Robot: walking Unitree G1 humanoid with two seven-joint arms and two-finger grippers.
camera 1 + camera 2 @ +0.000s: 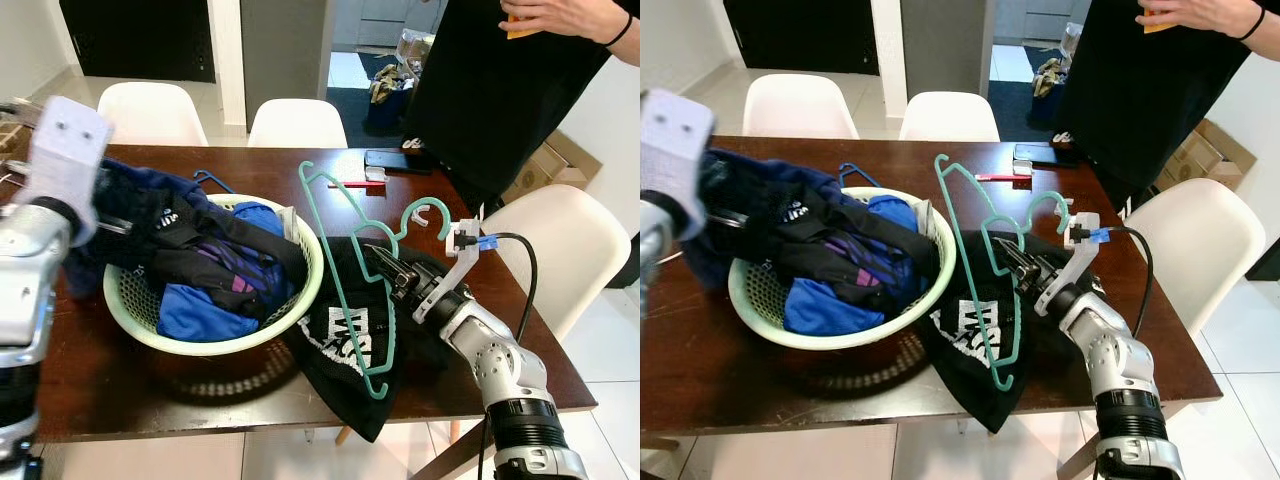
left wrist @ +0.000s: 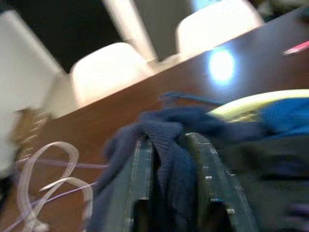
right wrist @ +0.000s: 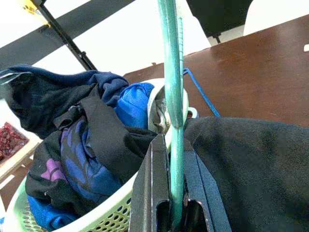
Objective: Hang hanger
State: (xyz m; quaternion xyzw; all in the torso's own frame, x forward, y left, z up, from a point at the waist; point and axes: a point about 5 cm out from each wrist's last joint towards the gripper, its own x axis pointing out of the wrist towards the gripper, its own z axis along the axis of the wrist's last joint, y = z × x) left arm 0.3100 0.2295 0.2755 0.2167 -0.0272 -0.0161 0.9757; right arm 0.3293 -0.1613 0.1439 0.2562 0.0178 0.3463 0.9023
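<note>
Right gripper [image 1: 385, 268] being clamped on teal plastic hanger [image 1: 352, 250], held upright above black printed garment [image 1: 345, 340] on brown wooden table [image 1: 130, 395]. Left gripper [image 2: 170, 186] being closed on navy knitted garment [image 2: 164, 133] beside pale green laundry basket [image 1: 215, 345].

Teal plastic hanger [image 1: 345, 262] held tilted

It stands nearly upright just beside the green basket [image 1: 300, 300], hook toward the right, over black cloth [image 1: 340, 350]
</note>
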